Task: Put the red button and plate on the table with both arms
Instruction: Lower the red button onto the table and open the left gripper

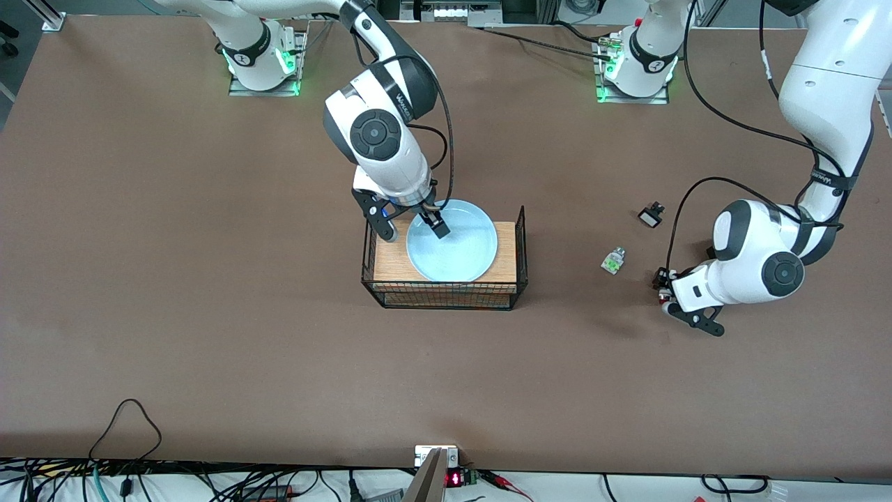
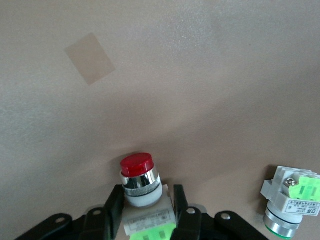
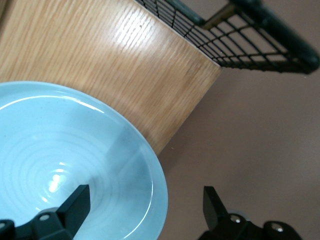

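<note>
Fingers (image 2: 114, 210) of the left gripper are opening around the red button (image 2: 141, 185); right fingers (image 3: 75, 202) straddle the plate (image 3: 60, 165) rim, open.

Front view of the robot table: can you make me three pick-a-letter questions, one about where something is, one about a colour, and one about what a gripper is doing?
1. Where is the round, shallow, light blue plate?
A. on the floor
B. on the wooden top of the black wire crate
C. in the left arm's grip

2. What colour is the round cap of the small whitish-clear button between the left gripper's fingers?
A. red
B. blue
C. black

3. How is the right gripper?
A. shut on the plate
B. open, straddling the plate's rim
C. shut, holding nothing

Answers:
1 B: in the front view, wood shows around the plate, atop the crate.
2 A: the left wrist view shows the button's cap is red.
3 B: the right wrist view shows one finger over the plate and the other outside its rim.
</note>
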Robot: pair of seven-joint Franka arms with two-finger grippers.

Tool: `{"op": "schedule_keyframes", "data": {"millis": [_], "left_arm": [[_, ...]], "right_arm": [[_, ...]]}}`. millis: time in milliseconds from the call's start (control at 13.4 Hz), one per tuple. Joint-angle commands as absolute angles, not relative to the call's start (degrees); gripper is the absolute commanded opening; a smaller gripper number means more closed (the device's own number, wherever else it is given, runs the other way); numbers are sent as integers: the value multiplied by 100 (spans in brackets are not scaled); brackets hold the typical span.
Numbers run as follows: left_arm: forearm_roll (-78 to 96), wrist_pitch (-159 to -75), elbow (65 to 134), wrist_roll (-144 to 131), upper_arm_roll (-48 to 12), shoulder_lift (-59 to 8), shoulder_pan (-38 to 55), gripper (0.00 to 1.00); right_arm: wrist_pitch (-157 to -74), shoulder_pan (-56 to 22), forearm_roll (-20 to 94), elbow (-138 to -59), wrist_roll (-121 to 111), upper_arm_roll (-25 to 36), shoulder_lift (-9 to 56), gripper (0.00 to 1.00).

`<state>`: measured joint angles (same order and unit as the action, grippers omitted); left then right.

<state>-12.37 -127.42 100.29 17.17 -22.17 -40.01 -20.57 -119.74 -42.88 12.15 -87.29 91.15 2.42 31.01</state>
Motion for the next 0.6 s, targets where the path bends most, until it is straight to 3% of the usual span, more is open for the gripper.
{"op": "schedule_keyframes", "data": {"millis": [0,75,522], "left_arm": [[-1354,-12736,10055,1811,-2320,-3981,-2118,90],[-1354,-12727,10055,1819,-2320,-3973,-2127,99],[-1362,-12331,9915,1740,-2487,-3718,-2048,100]], "right_arm": [[-11839,-4280,1301,-8701,9202,281,2980,100],[-11839,-4263,1292,-8701,9202,290,2988,100],[-11848,-4289,1292,-8771,9158,325,2979,100]]}}
